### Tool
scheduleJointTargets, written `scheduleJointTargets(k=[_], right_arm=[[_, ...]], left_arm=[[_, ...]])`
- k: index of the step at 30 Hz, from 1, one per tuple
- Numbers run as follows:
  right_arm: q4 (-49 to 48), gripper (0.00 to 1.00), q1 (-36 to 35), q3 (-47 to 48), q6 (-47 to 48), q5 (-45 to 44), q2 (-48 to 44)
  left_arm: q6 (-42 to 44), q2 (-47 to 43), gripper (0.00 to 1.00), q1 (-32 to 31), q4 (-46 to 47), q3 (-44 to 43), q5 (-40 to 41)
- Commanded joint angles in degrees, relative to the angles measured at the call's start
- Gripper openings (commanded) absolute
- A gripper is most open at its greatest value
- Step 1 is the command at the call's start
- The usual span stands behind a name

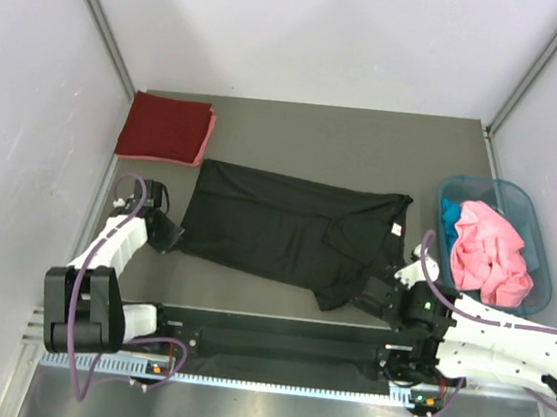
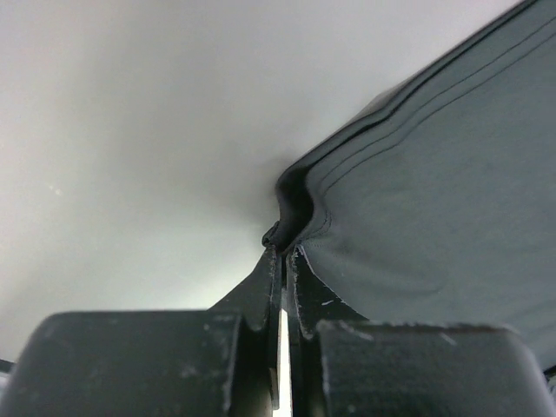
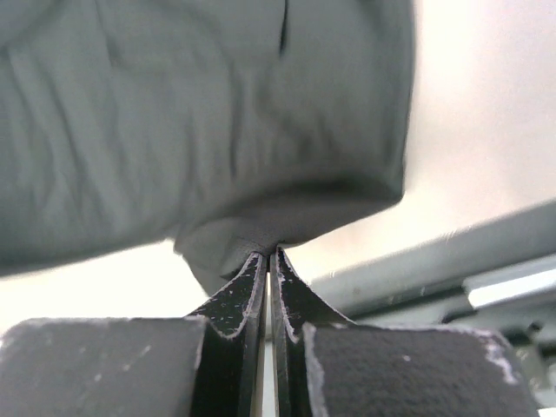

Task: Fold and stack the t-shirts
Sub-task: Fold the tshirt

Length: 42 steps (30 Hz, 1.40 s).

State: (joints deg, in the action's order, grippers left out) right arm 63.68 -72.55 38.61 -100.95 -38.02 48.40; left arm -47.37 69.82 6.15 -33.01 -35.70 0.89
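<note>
The black t-shirt is pinched at opposite ends; the left gripper and right gripper are clamped onto it.

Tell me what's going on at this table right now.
Both arms are on the black t-shirt, spread across mid-table. The left gripper is shut on its left edge, the right gripper on its near right corner. A dark red t-shirt lies folded at the far left corner, pink cloth showing beneath it. A pink t-shirt and a blue t-shirt sit crumpled in the teal basket at right.
</note>
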Motion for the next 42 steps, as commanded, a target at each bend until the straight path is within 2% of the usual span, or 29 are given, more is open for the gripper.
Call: scheduleJointTargets(k=[1,5,12,14,20,25,29,33,42], right_arm=[[2.33,0.0,5.39,4.28,7.93,-6.71,-0.06],[1.28,0.0,13.73,6.56,17.08,-8.56,-1.2],[-5.22,0.0,20.51,10.95,30.8,-10.23,-1.82],[-7.76,0.0,22.1,11.4,34.75,-9.8,-0.42],[-15.77,0.0,29.83,11.93,48.54,-4.53,3.53],[-23.67,0.0,36.42,11.84,59.35,3.91,7.66],[-25.88,0.0,40.02,12.63,63.85,8.04,12.14],[-27.03,0.0,42.14,12.89,66.75,11.91,15.93],[-28.26,0.0,46.89,14.12,69.48,14.03,21.99]], left_arm=[[2.02,2.15,0.0,-0.18,2.08,-4.98,-0.01],[3.08,5.58,0.0,-0.09,1.46,-9.2,-0.36],[4.39,7.52,0.0,-0.44,1.02,-13.95,-0.62],[5.27,9.36,0.0,-0.61,1.46,-15.71,-2.81],[9.14,14.28,0.0,-1.76,2.26,-23.08,-3.18],[10.46,21.56,0.0,-2.2,1.29,-29.15,-5.36],[11.78,27.2,0.0,-2.9,0.59,-32.76,-6.42],[13.44,31.94,0.0,-4.74,-1.96,-37.32,-3.54],[13.45,37.84,0.0,-7.82,-6.27,-43.3,1.66]])
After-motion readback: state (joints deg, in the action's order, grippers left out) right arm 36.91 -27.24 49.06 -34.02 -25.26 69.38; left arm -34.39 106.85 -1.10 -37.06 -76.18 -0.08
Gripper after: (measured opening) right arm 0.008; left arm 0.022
